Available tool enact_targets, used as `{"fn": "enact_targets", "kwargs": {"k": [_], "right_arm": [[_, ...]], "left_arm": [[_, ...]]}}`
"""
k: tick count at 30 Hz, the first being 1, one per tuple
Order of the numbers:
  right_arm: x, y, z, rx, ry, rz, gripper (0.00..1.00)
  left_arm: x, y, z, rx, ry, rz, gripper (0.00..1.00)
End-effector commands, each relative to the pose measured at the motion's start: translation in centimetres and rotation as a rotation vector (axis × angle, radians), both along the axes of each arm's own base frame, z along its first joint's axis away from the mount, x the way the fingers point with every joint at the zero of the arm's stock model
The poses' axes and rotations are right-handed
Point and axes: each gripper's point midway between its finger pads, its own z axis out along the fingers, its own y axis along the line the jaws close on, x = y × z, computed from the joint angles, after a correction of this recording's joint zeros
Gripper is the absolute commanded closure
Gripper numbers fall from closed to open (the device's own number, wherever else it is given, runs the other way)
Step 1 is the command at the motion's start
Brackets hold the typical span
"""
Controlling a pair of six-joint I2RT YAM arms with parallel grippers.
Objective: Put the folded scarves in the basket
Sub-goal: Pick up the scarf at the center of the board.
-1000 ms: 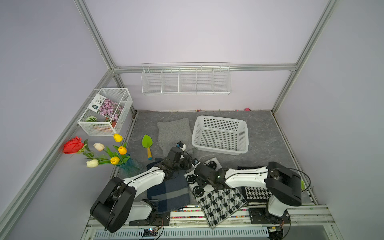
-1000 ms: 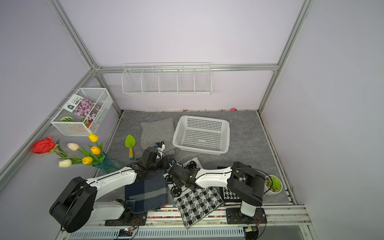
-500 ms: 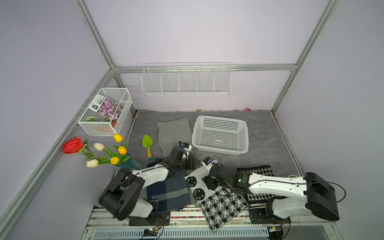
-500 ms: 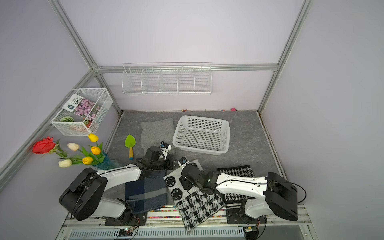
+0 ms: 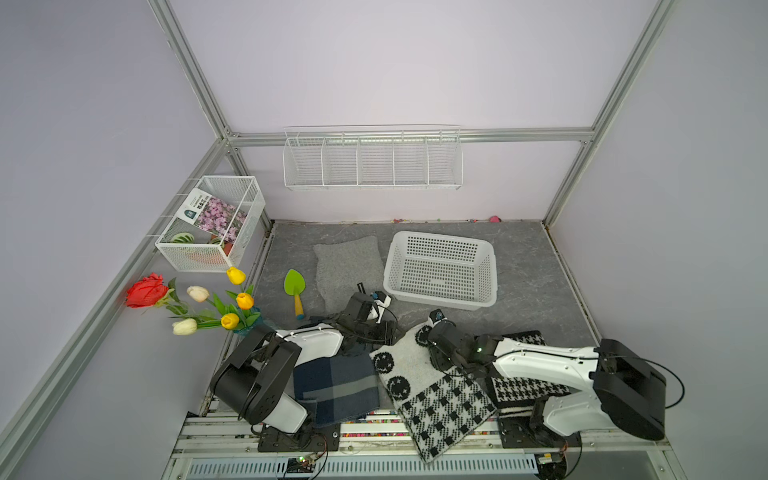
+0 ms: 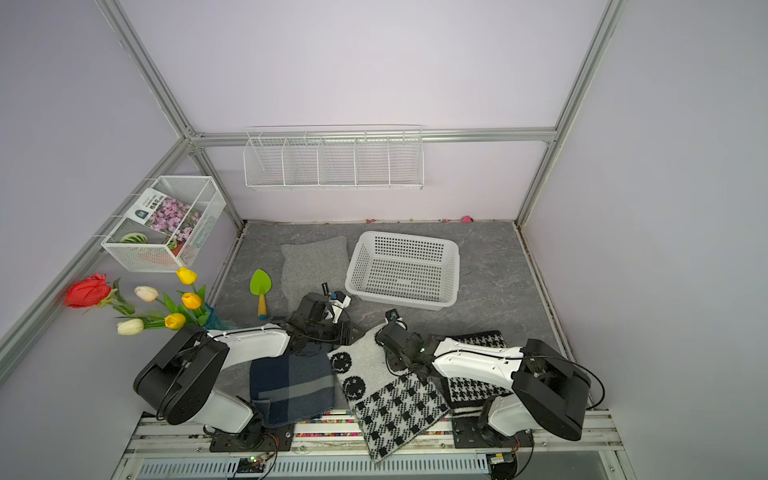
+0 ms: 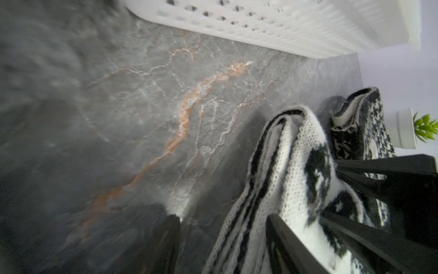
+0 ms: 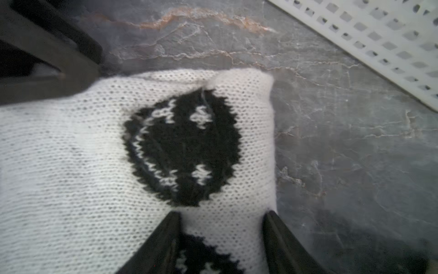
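Observation:
The folded scarf (image 5: 432,399) (image 6: 395,399), white knit with black smiley faces and black checks, lies flat at the front middle of the grey table. The white perforated basket (image 5: 444,301) (image 6: 399,302) stands beyond it with nothing inside. My left gripper (image 5: 394,336) (image 7: 222,215) is at the scarf's far left edge. It is open, and the layered edge (image 7: 284,166) runs between its jaws. My right gripper (image 5: 432,344) (image 8: 221,213) is open over the scarf's far corner (image 8: 94,166), with white knit between its jaws. The basket's wall (image 7: 284,30) (image 8: 379,42) shows close ahead in both wrist views.
A grey knit scarf (image 5: 349,270) lies left of the basket, beside a green trowel (image 5: 295,291). A navy plaid scarf (image 5: 336,386) and a houndstooth scarf (image 5: 523,390) flank the task scarf. Tulips (image 5: 232,307), a wire bin (image 5: 212,224) and a wall rack (image 5: 372,162) line the left and back.
My right arm has stretched out low across the houndstooth scarf, with its gripper moving right to the smiley scarf's far corner. My left gripper has shifted slightly right along the scarf's far edge. The scarf stays flat.

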Motion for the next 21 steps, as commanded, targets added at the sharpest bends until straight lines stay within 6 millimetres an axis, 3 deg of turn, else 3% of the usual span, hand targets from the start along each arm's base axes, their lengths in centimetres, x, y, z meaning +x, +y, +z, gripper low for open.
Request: {"fn": "enact_targets", "kwargs": {"k": [1, 6, 8, 13, 17, 21], "right_arm": [[-0.1, -0.1, -0.3, 0.013, 0.006, 0.009, 0.39], [0.2, -0.9, -0.7, -0.032, 0.004, -0.018, 0.4], [0.2, -1.0, -0.9, -0.048, 0.007, -0.02, 0.4], [0.3, -1.0, -0.3, -0.038, -0.003, -0.026, 0.4], [0.3, 0.8, 1.9, 0.013, -0.052, 0.014, 0.41], [0.4, 3.3, 2.8, 0.037, -0.053, 0.063, 0.41]], "left_arm": [[-1.1, -1.3, 0.6, -0.052, 0.003, -0.079, 0.37], [-1.8, -1.4, 0.4, -0.078, 0.03, -0.082, 0.36], [-1.2, -0.7, 0.4, -0.057, 0.018, -0.015, 0.37], [0.4, 1.4, 3.3, -0.113, -0.095, 0.111, 0.35], [0.0, 0.8, 4.1, -0.15, -0.101, 0.068, 0.33], [0.0, 0.5, 4.4, -0.161, -0.109, 0.043, 0.32]]}}
